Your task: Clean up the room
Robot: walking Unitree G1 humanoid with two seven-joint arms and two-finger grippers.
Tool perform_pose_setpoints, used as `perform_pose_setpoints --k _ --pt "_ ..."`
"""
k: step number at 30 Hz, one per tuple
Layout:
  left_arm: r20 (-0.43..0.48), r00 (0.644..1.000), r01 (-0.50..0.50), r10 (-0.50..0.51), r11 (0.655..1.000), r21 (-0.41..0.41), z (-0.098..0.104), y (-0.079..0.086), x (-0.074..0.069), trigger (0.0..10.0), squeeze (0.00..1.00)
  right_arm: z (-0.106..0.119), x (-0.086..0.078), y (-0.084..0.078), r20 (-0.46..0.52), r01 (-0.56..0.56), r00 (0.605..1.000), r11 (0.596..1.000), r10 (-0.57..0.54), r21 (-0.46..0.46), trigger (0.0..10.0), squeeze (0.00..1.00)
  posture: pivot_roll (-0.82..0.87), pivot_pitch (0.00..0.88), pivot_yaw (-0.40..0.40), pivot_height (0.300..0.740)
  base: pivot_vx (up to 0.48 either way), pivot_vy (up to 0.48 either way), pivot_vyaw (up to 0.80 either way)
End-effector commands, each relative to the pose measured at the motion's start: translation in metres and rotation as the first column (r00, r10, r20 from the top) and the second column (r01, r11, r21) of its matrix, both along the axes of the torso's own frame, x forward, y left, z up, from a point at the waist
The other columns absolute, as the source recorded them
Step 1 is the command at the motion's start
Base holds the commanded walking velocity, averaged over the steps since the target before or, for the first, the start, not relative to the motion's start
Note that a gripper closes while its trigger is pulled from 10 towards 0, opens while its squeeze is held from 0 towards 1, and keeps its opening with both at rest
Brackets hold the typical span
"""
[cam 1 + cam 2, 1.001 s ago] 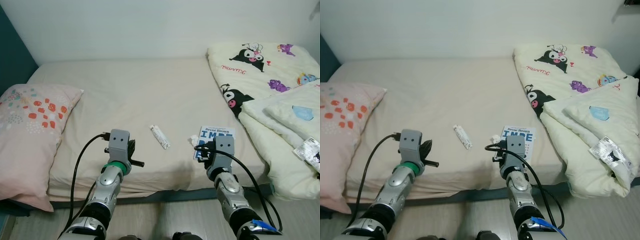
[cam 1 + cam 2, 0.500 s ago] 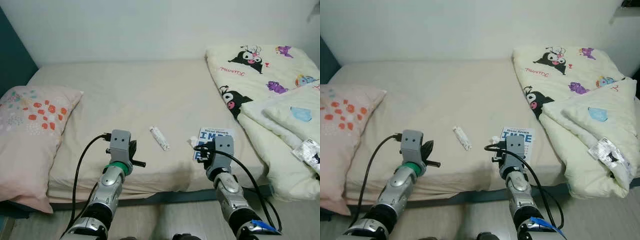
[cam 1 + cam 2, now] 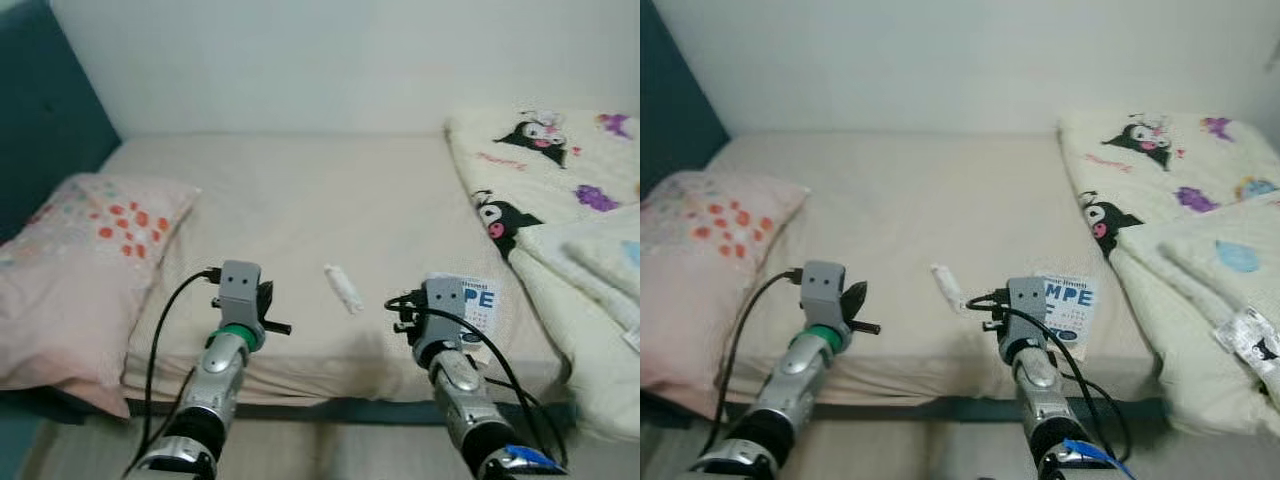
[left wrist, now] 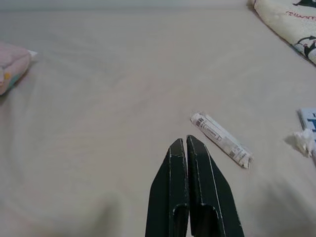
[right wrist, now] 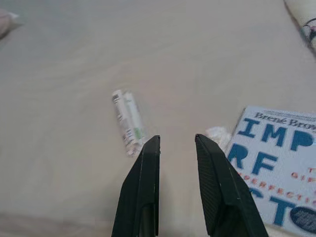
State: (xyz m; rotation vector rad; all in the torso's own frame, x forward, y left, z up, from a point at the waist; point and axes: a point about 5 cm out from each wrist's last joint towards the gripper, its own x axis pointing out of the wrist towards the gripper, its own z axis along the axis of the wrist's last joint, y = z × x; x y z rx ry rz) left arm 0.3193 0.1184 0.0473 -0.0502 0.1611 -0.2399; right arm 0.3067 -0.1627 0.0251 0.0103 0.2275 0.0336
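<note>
The robot faces the bed with both arms raised over its near edge. The left gripper, fingers pressed together and holding nothing, points toward a small white tube lying on the sheet. The right gripper, fingers narrowly parted and empty, hovers just short of a crumpled tissue beside a book. The step in hand appears to be the approach; the next move likely calls for lowering one gripper onto the tube or tissue.
</note>
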Motion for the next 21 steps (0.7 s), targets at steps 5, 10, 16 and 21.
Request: perform_pose_setpoints --k 5,10,16,21 --pt "-0.012 1.000 -0.002 0.002 1.000 -0.015 -0.0022 -0.0006 -0.0017 10.0 0.00 -0.0039 -0.0031 -0.0021 -0.018 0.012 1.000 1.000 -0.012 0.010 10.0 0.00 0.08 0.000 0.071 0.740 0.480 0.000 0.00" --pt "-0.012 1.000 -0.002 0.002 1.000 -0.018 -0.0022 -0.0005 -0.0017 10.0 0.00 -0.0036 -0.0030 -0.0018 -0.017 0.009 1.000 1.000 -0.009 0.009 10.0 0.00 0.08 0.000 0.071 0.740 0.480 0.000 0.00" --pt "-0.001 1.000 -0.014 0.014 1.000 -0.017 -0.0016 0.0008 -0.0017 10.0 0.00 -0.0028 -0.0023 -0.0012 -0.014 0.005 1.000 1.000 -0.005 0.012 10.0 0.00 0.08 0.000 0.071 0.740 0.080 0.000 0.00" --pt "0.000 1.000 -0.009 0.009 1.000 -0.017 -0.0020 0.0012 -0.0024 10.0 0.00 -0.0037 -0.0029 -0.0003 -0.019 0.000 1.000 1.000 0.000 0.013 10.0 0.00 0.08 0.000 0.070 0.740 0.000 0.000 0.00"
